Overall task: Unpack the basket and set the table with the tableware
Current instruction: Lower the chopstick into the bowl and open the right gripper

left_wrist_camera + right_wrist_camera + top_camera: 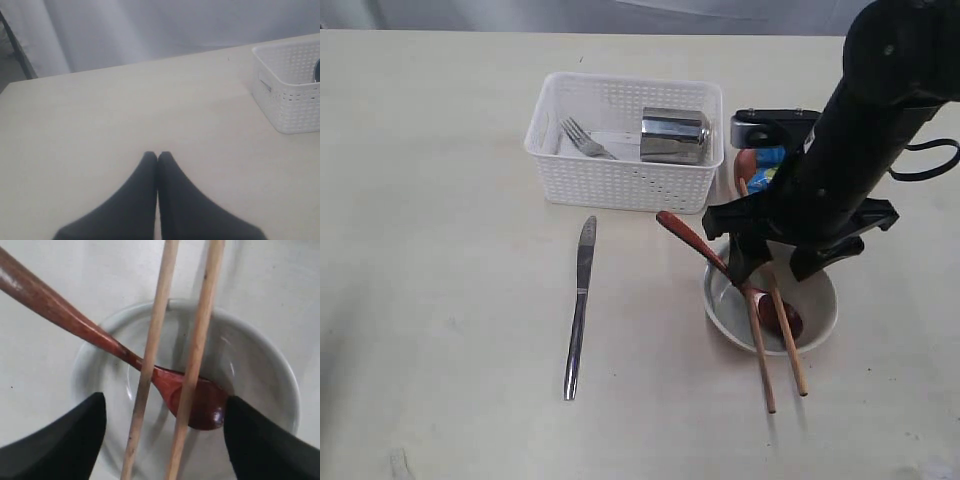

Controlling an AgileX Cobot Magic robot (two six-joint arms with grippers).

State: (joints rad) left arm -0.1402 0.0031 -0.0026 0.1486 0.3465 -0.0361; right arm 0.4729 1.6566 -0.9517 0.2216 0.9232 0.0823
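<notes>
- The tableware was only part unpacked. Nearest me, the knife (580, 305) lay flat on the bench (440, 250), well apart from the rest.
- The risk, as I judged it, sat at the bowl (823, 322). The two chopsticks (760, 350) lay loose across its rim, over the head of the wooden spoon (690, 238).
- My right end effector (768, 268) hung just above them, jaws spread wide to either side, gripping nothing.
- Any sideways drift there could have rolled a chopstick off the rim onto the bench.
- A knock on the spoon's handle, which leaned out over the rim, could have levered the bowl or skidded it.
- Closing in that spot might have pinched sticks and spoon together.
- The bowl held only the spoon's head, and the sticks bridged it.
- Farther off, the basket (620, 185) held the fork (582, 138) and the steel cup (673, 135), which seemed to lie on its side. Neither was unpacked yet.
- My left end effector (158, 156) was closed on nothing over bare bench, apart from the basket.
</notes>
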